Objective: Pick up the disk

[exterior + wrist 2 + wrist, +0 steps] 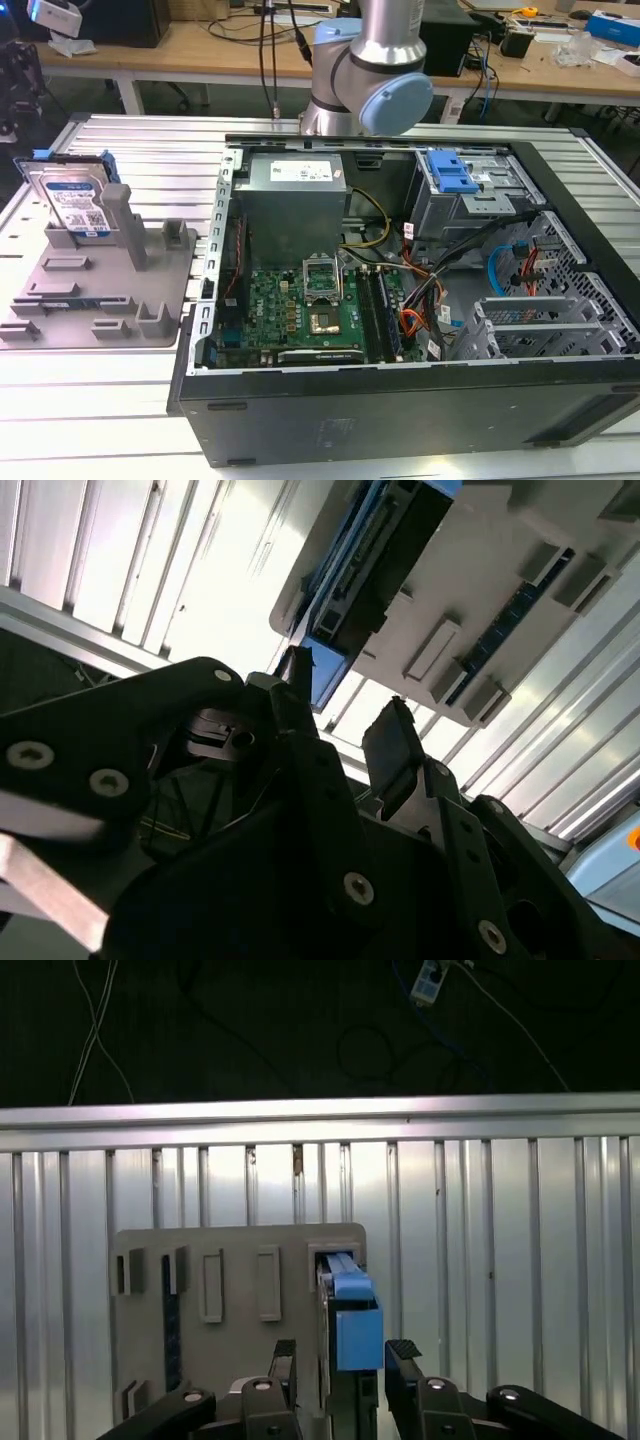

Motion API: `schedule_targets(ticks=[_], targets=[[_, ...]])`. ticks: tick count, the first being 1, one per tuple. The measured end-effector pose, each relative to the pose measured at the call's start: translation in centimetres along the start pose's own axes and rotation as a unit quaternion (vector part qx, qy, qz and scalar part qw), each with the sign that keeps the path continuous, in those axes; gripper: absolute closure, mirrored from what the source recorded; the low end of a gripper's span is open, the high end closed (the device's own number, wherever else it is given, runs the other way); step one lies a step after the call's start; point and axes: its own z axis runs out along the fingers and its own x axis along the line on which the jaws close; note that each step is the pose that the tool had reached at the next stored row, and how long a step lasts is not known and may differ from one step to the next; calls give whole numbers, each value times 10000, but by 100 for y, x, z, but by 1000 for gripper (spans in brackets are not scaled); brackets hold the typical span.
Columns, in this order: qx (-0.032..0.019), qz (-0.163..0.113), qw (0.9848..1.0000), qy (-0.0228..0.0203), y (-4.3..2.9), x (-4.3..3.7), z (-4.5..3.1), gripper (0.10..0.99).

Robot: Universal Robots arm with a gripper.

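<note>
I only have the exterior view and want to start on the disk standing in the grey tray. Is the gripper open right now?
Observer: Yes. In the first wrist view the gripper is open and holds nothing.
Operator: Is it lined up with the disk?
Observer: In that view the disk shows edge-on. Its blue rail falls between the two fingers in the picture, one flat face turned toward each finger.
</note>
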Motion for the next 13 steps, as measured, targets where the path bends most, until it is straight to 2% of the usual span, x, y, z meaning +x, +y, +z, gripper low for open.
schedule_targets(ticks=[2,9,13], targets=[[1,-34,10000,4,28,-4,10,604],[1,-34,10000,4,28,-21,11,604],[1,-50,10000,7,26,-25,41,604]])
